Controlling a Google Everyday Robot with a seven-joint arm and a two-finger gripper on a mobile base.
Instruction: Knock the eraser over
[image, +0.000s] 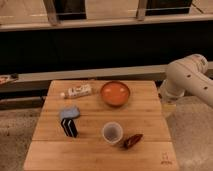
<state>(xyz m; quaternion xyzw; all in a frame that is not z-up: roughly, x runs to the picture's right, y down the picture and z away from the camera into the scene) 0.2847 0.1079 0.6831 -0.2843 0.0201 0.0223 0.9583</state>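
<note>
Wooden table (145, 117) holds everything; at its 9 o'clock stands the eraser (69, 127), black striped side toward the camera, a separate blue-grey object just behind it; a white tube (78, 91) lies at 11 o'clock; an orange bowl (115, 93) sits at 12; a pale cup (112, 132) at 6, a dark red pepper (133, 141) just beside it at 4; a white arm (187, 77) stands at 2 o'clock, off the table; the gripper is in frame, blurred at the arm's end, so whether it is open or closed cannot be told.

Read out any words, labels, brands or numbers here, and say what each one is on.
Nothing can be read.
White tube: dark print on its label, too blurred to read.
Table: a small dark mark by its near right corner, too small to read.
Eraser: pale stripes only, no text.
Gripper: blurred at the arm's end at the right; no text can be read.
</note>
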